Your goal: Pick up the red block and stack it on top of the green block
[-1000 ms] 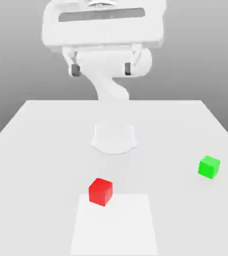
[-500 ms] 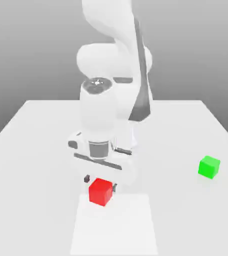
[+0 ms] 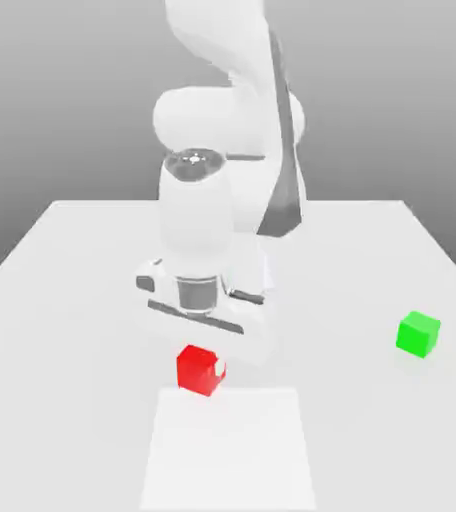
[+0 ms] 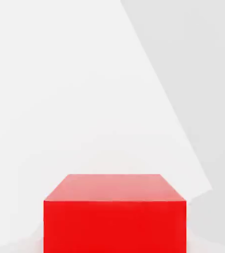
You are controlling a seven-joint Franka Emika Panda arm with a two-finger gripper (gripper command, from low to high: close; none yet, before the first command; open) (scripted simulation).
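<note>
The red block sits just under my white hand at the table's front centre in the exterior view, slightly above the surface. My gripper is shut on the red block, with its fingers mostly hidden behind the block and the hand. In the hand view the red block is very close, and no fingers show. The green block rests on the table at the exterior view's right, well apart from my hand.
The white table carries a lighter square patch near its front edge, just in front of the red block. My arm rises over the table's middle.
My hand dropped from high above the table onto the red block and shut on it. Over the last half second the block rose a little with the hand.
</note>
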